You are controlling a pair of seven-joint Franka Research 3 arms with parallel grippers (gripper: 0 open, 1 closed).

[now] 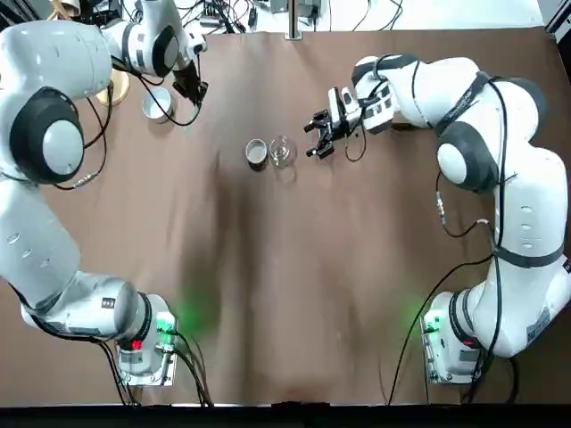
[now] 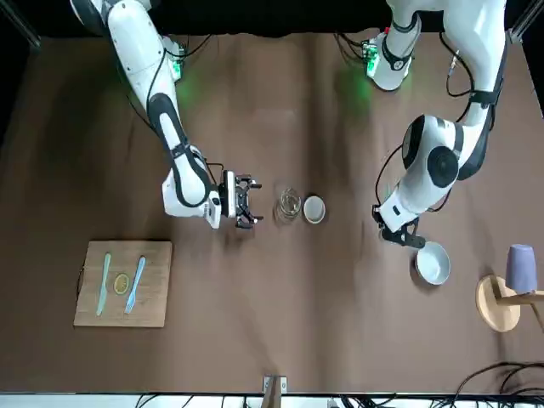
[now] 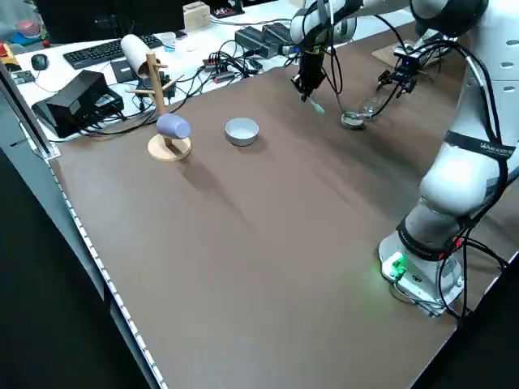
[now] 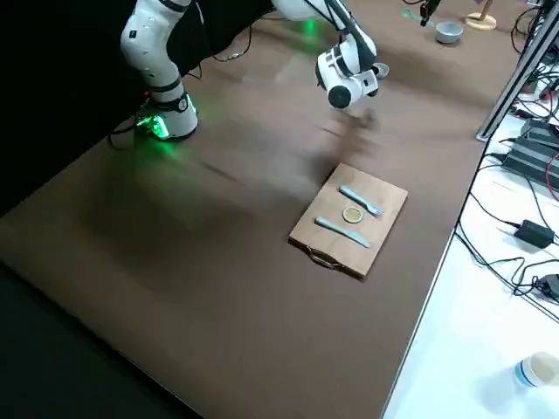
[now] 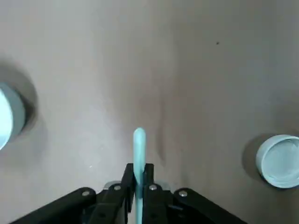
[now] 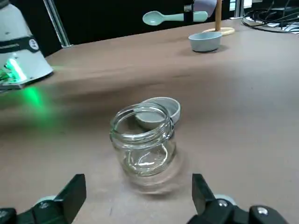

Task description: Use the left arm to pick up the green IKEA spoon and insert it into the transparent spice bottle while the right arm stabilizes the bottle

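Observation:
My left gripper (image 1: 194, 92) hangs above the table's far left part, shut on the handle of the green IKEA spoon (image 5: 138, 148); the oval bowl sticks out past the fingers. The spoon (image 6: 168, 17) also shows far behind the bottle in the right wrist view. The transparent spice bottle (image 1: 282, 150) stands upright and open-mouthed mid-table. My right gripper (image 1: 319, 134) is open just to its right, low over the table. In the right wrist view its fingers (image 6: 74, 189) stand wide on either side of the bottle (image 6: 142, 142), short of touching it.
A grey round tin (image 1: 257, 152) sits touching the bottle's left side. A small white bowl (image 1: 158, 102) and a wooden mug stand (image 2: 501, 299) are at the far left. A wooden board (image 2: 153, 310) with a fork and knife lies far right.

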